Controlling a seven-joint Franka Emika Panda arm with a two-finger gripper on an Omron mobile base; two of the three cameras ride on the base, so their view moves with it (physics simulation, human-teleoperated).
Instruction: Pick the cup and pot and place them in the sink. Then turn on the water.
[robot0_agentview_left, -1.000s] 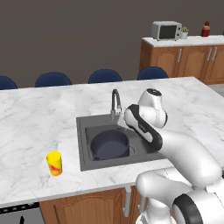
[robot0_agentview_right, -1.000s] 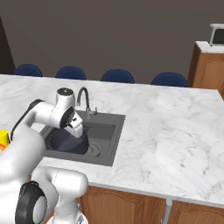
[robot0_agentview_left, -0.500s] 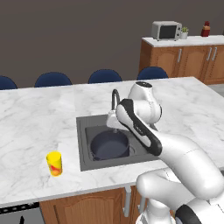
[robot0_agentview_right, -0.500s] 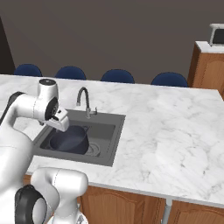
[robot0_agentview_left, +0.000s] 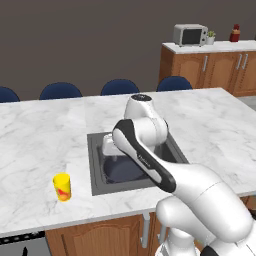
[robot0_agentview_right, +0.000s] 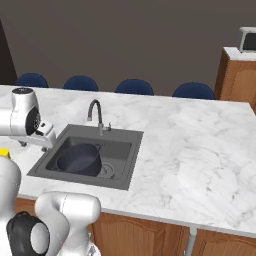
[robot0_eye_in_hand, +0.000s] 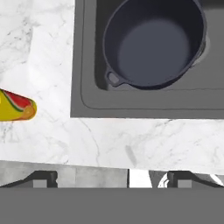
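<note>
The dark pot (robot0_agentview_left: 125, 170) (robot0_agentview_right: 78, 159) (robot0_eye_in_hand: 155, 41) sits upright and empty in the left part of the sink (robot0_agentview_left: 97, 187) (robot0_agentview_right: 125, 165) (robot0_eye_in_hand: 87, 87). A small yellow cup (robot0_agentview_left: 62, 187) (robot0_eye_in_hand: 15, 105) with a red mark stands on the marble counter, left of the basin. My gripper (robot0_eye_in_hand: 113, 178) hangs open over the sink's left rim, holding nothing, between pot and cup; its white hand (robot0_agentview_left: 107, 145) shows above that edge. The gooseneck faucet (robot0_agentview_right: 95, 112) stands behind the basin with no water running from it.
Blue chair backs (robot0_agentview_left: 60, 91) line the far side of the island. A wooden cabinet with a microwave (robot0_agentview_left: 190, 35) stands at the back right. Bare marble (robot0_agentview_right: 200, 145) stretches right of the sink.
My arm has swung left, carrying the open hand from above the pot to the sink's left rim. The pot and the cup have stayed where they were.
</note>
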